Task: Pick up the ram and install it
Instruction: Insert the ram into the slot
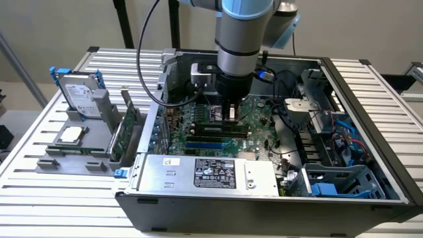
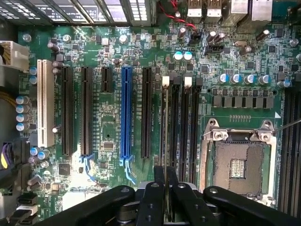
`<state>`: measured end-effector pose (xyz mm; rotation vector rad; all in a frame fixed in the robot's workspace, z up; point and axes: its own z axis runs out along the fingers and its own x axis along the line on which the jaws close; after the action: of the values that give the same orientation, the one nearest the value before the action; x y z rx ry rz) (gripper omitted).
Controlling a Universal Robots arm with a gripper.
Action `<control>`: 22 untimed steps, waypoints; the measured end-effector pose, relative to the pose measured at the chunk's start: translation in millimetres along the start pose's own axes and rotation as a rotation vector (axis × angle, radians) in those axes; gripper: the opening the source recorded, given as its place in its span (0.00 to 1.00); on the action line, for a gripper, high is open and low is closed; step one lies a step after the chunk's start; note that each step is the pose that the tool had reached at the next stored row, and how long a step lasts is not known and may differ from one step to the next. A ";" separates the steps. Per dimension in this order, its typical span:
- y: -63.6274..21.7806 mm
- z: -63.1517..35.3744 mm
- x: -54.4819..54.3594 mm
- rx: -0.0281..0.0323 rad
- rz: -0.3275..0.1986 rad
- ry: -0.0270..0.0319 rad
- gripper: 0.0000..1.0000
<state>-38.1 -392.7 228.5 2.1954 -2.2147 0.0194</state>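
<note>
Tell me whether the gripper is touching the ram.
Touching. The wrist view shows the gripper clamped on both faces of the ram, seen edge-on.

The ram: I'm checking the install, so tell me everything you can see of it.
The ram is seen edge-on as a thin greenish strip standing upright between the black fingers of the gripper, which is shut on it. It lines up along a memory slot with a white latch on the motherboard. Whether it is seated cannot be told.
</note>
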 end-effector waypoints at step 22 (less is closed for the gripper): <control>2.9 5.6 -4.4 0.0043 0.004 0.0073 0.00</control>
<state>-41.0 -388.4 222.7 2.1894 -2.2175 0.0322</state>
